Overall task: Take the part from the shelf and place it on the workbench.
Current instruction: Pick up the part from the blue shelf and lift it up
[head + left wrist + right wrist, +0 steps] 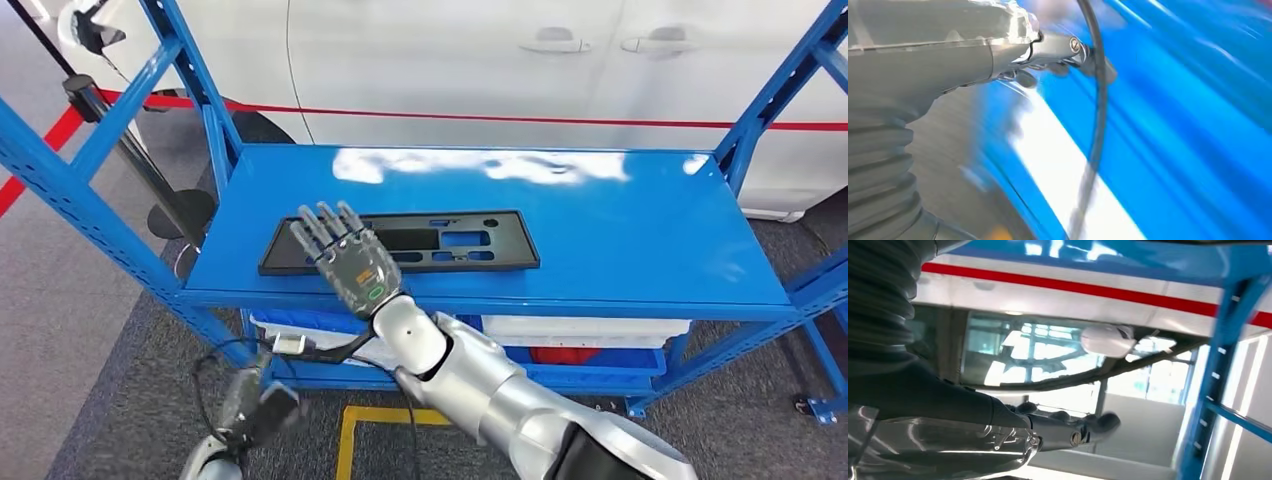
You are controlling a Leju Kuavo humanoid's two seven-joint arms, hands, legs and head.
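Motion blur smears the left wrist view; left hand (258,405) hangs low near the floor, left of the shelf's lower tier, finger state unreadable. Right hand (345,258) hovers over the left end of the black part (400,243), fingers extended and slightly apart, holding nothing; contact with the part can't be judged. Part lies flat on the blue shelf (620,240) top, near-left area. White car (480,60) stands behind a red barrier belt. Grey carpet, yellow floor marking (385,414) below.
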